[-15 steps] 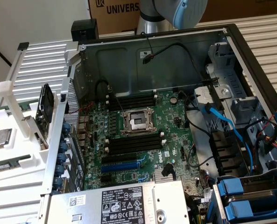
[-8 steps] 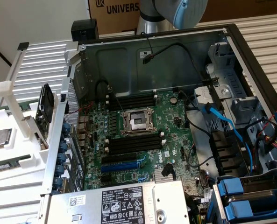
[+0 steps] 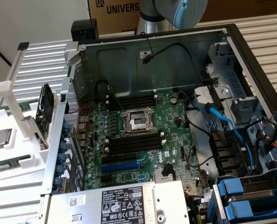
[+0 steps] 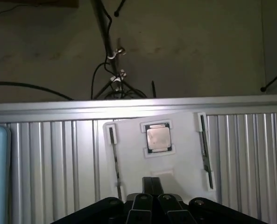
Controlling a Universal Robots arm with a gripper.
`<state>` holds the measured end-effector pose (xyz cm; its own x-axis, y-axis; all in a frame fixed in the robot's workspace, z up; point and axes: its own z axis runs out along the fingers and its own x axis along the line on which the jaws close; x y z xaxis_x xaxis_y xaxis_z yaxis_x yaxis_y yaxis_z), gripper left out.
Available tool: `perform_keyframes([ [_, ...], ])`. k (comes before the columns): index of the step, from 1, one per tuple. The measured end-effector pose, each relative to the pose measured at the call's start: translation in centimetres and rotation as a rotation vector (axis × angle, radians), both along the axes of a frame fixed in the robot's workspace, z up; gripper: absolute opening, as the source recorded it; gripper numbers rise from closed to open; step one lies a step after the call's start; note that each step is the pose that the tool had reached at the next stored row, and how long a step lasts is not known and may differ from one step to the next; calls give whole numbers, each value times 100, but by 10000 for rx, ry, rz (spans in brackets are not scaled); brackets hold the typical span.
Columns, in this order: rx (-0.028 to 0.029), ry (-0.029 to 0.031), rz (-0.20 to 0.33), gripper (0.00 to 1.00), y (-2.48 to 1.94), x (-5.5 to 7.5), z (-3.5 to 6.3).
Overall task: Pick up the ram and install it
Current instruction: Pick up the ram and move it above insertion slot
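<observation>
The ram (image 3: pixel 5 165) is a long narrow green stick lying in a white holder (image 3: pixel 21 154) outside the case, at the exterior view's left. In the wrist view the same white holder (image 4: pixel 180 154) lies below my gripper (image 4: pixel 152 183), whose fingers are shut with nothing between them. Two narrow dark strips (image 4: pixel 204 149) (image 4: pixel 115 158) flank a square silver chip (image 4: pixel 158 137) there; I cannot tell which one is the ram. The motherboard's long black slots (image 3: pixel 131 145) sit inside the open case. The arm (image 3: pixel 175 11) rises at the back.
The open computer case (image 3: pixel 231 42) holds a green motherboard (image 3: pixel 173 126) with a processor socket (image 3: pixel 137 122), blue cables (image 3: pixel 229 126) and drive bays (image 3: pixel 250 196). A power supply (image 3: pixel 124 205) lies at the front. The holder rests on ribbed metal (image 4: pixel 45 158).
</observation>
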<state>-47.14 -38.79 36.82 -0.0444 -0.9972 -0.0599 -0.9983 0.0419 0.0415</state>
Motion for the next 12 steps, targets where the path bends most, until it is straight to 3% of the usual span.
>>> perform_keyframes([
  [2, -1, -3, 334, 11, 0, 0, -61],
  [10, -3, -97, 433, 11, 0, 0, -190],
  [12, -3, -99, 476, 11, -23, -2, -216],
])
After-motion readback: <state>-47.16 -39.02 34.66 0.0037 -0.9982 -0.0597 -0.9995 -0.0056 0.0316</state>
